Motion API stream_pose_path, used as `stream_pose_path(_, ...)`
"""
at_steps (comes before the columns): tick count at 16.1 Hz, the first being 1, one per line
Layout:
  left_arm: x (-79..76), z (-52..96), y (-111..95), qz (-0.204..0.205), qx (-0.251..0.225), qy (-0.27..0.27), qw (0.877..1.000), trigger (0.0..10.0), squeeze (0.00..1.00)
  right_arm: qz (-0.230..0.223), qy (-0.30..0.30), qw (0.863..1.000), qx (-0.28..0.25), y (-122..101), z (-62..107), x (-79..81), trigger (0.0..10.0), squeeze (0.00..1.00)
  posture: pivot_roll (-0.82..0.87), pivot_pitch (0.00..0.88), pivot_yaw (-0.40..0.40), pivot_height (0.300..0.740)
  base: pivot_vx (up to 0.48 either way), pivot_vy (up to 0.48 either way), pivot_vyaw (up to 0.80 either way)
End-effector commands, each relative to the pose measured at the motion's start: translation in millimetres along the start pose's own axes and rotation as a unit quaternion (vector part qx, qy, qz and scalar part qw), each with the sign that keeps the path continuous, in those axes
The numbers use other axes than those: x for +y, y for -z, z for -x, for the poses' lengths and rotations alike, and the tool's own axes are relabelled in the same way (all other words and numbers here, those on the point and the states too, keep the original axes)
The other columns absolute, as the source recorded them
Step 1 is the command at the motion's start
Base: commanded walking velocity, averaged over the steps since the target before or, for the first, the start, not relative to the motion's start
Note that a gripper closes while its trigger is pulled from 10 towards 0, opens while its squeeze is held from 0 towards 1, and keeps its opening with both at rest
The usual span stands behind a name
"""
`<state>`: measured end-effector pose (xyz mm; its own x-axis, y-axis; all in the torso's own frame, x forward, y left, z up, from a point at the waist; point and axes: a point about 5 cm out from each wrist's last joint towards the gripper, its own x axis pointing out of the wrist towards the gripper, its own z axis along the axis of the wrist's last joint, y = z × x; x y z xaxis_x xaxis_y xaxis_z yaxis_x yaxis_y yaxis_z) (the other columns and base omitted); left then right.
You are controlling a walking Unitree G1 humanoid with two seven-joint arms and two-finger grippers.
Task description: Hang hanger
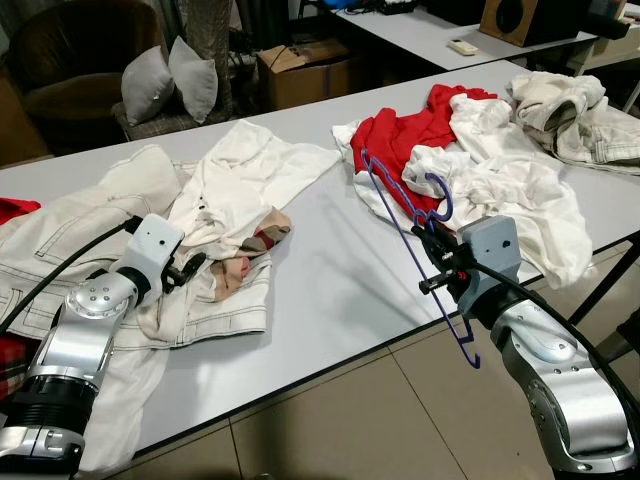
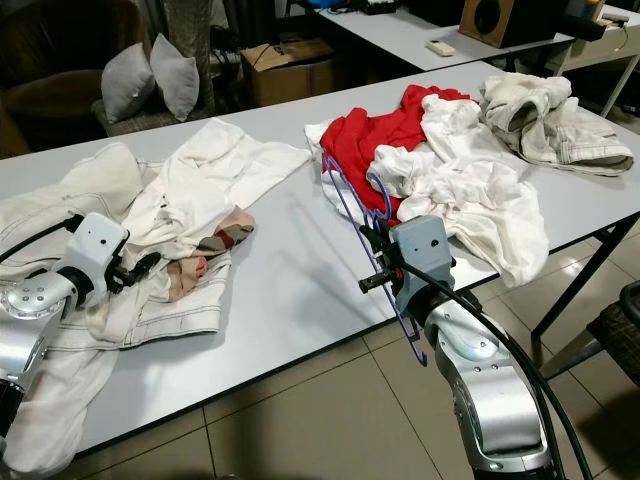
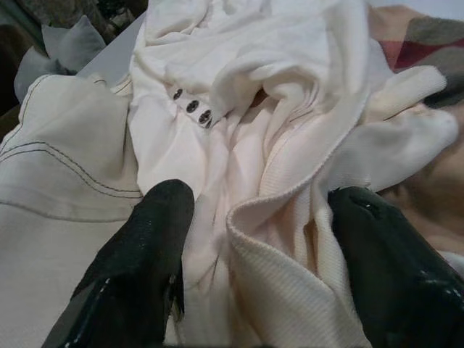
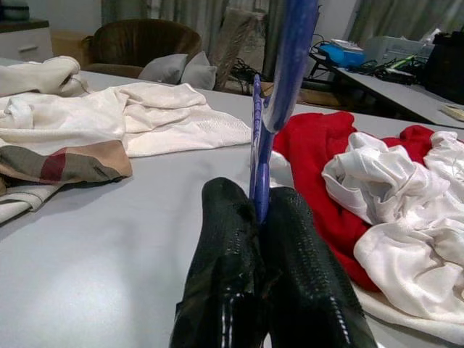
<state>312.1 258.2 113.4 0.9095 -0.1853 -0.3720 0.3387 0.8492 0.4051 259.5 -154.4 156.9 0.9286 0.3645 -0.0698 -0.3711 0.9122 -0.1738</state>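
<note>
hanger [image 1: 400, 215]: glossy purple plastic
table [image 1: 330, 290]: smooth matt grey top
white shirt [image 3: 290, 181]: soft ribbed cloth
fingers [image 4: 225, 275]: black, textured, slightly shiny
arms [image 1: 560, 390]: brushed silver metal

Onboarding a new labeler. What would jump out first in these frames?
The purple hanger, clamped between the right gripper fingers at the table's near edge, half over the red garment. Next, the heaps of white clothes on the table. The left gripper has its fingers open over a cream shirt.
</note>
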Motion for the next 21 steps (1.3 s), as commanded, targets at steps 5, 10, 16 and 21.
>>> stream_pose_path(5,16.2,4.5,-1.6,0.056,-0.033,0.008,0.998,0.5,0.00,0.005,-0.013,1.000,-0.020,-8.7,1.0,2.5,10.0,0.00,-0.17,0.000,0.055,0.740,0.000,0.000,0.00)
stream_pose_path(10,18.9,3.5,-1.3,0.099,-0.041,0.032,0.994,0.8,0.00,0.005,-0.022,1.000,-0.019,-7.8,0.8,5.7,10.0,0.00,-0.17,0.000,0.057,0.740,0.000,0.000,0.00)
stream_pose_path(16,22.2,-0.5,3.5,0.088,-0.019,0.042,0.995,0.0,0.00,0.005,-0.024,1.000,-0.019,-7.5,1.6,5.5,10.0,0.00,-0.18,0.000,0.060,0.740,0.000,0.000,0.00)
stream_pose_path(21,18.6,-1.6,-11.7,0.157,-0.063,0.078,0.982,0.0,0.00,0.003,-0.037,0.999,-0.020,-7.4,0.8,6.2,10.0,0.00,-0.17,0.000,0.062,0.740,0.000,0.000,0.00)
